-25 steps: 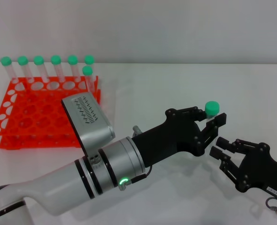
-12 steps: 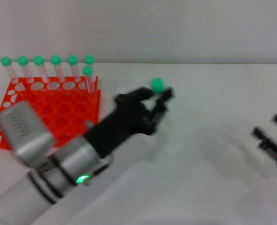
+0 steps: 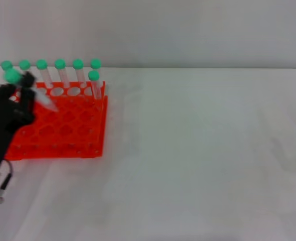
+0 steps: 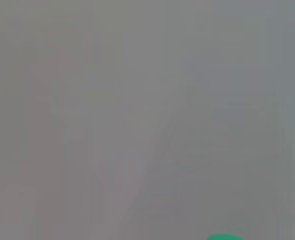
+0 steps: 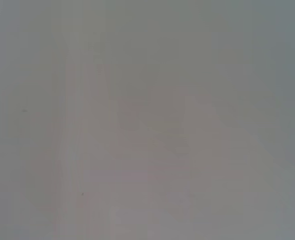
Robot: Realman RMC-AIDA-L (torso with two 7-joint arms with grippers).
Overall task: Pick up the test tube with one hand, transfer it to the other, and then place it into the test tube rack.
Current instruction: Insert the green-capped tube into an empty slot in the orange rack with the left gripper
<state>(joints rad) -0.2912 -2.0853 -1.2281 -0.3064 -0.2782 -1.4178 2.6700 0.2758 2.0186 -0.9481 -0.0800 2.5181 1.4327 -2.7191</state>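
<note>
One test tube [image 3: 30,88] sits tilted, clamped in the left hand [image 3: 10,113], which has swung from mid-frame to the far left edge, over the orange rack [image 3: 62,125]. Seven other green-capped tubes [image 3: 60,73] stand along the rack's back rows. One hand, the right, has left the frame.

Bright, even, diffuse light fills the head view; the white surface [image 3: 203,150] shows only faint soft shadows and no glare. The left tool [image 3: 10,113] and its test tube [image 3: 30,88] are motion-blurred. Both wrist views are grey haze, featureless but for a green cap at the left one's bottom edge
</note>
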